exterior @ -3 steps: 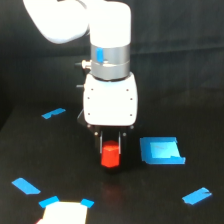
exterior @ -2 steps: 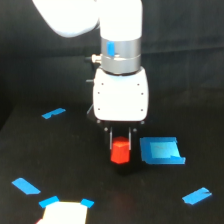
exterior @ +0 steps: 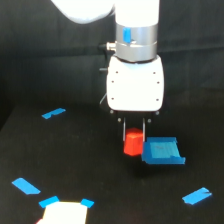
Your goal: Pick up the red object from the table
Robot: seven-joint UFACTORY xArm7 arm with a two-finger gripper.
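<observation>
The small solid bright red-orange hexagonal block [exterior: 133, 143] sits between the two thin dark fingers of the white arm's jaws [exterior: 134, 136], which are clenched on its upper sides. Its base is well clear of the wide matte black desk [exterior: 75, 165]. It looks light, rigid and smooth-faced, so opposite flat faces are the sound place to hold. A bright blue rectangular patch [exterior: 162, 151] lies just beside the jaws
</observation>
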